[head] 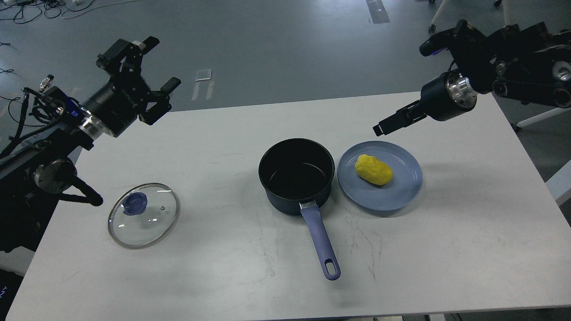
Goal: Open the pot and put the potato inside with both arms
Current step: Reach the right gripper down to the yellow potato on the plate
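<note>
The dark pot (296,176) stands open and empty at the table's middle, its purple handle (320,243) pointing toward me. Its glass lid (142,215) with a blue knob lies flat on the table at the left. The yellow potato (373,169) lies on a blue plate (401,196) just right of the pot. My left gripper (160,62) is open and empty, held high over the table's far left edge, well above the lid. My right gripper (386,125) hangs above the plate's far rim, seen side-on, so its fingers cannot be told apart.
The white table (468,249) carries only the pot, lid and plate. Its far edge runs just behind both grippers. Chair legs (435,18) and cables (35,9) are on the grey floor beyond.
</note>
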